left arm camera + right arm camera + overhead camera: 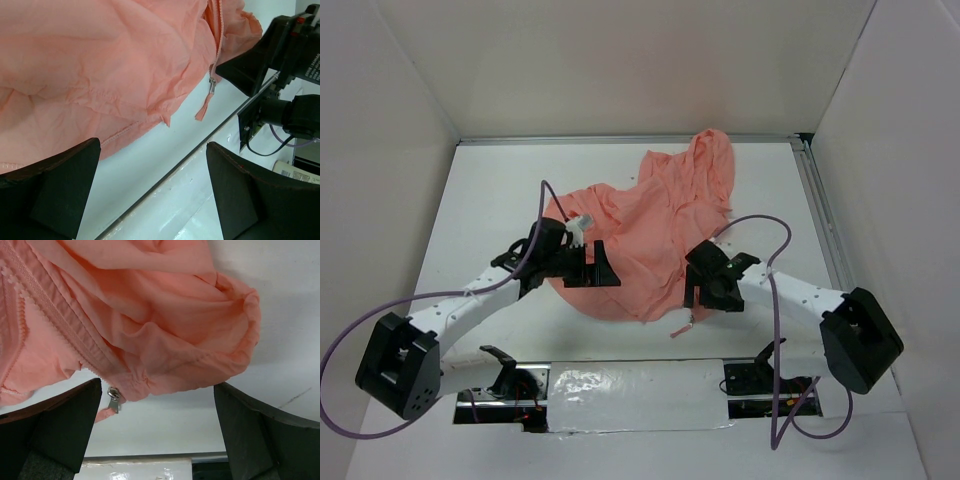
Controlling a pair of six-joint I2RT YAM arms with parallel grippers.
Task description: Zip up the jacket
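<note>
Eyeing the jacket (650, 225) crumpled mid-table, between both arms | thin, floppy, light, probably bunches and slides | left gripper (590, 274) and right gripper (708, 297) both wide open, empty | I'd pinch zipper pull (113, 399), pin fabric right beside it

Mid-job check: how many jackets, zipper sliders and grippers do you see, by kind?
Salmon-pink thin-fabric hooded jacket: 1
Small silver metal zipper slider: 1
Black two-finger grippers: 2 (left gripper, right gripper)
Total: 4

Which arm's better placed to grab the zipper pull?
Right, likely. The zipper pull sits at the jacket hem just ahead of the open right hand; it lies farther from the left hand.
</note>
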